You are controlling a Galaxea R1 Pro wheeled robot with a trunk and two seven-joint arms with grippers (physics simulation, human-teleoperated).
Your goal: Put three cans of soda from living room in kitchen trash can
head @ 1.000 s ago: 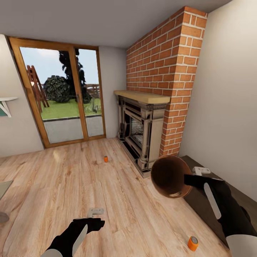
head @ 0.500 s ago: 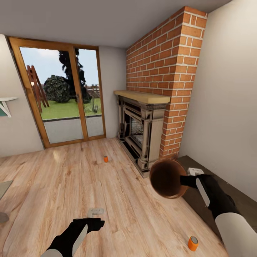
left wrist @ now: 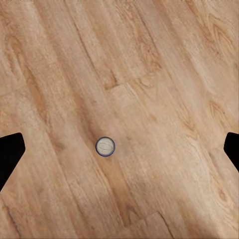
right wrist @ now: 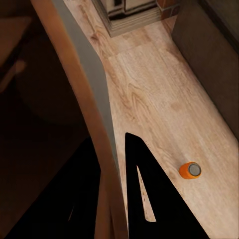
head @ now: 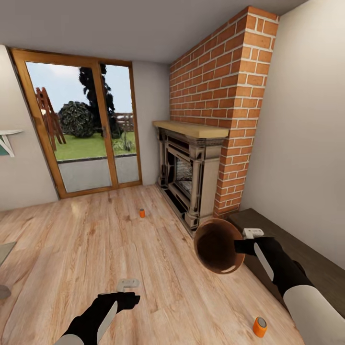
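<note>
Head view: my right tool [head: 238,246] is clamped on the rim of the brown-lined cylindrical bin [head: 216,245], left tool [head: 128,283] gaping empty over floor, nearest orange metal-topped can [head: 259,327] upright by the dark low surface [head: 292,249]; light, rigid, slick, so I'd pinch mid-body.

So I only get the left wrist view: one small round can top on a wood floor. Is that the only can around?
Observer: No. There are two orange cans as well: one near the fireplace, one beside the bench.
Operator: And is the other arm free?
Observer: No. The right gripper is shut on the rim of the bin, holding it off the ground with its mouth towards the head camera.
</note>
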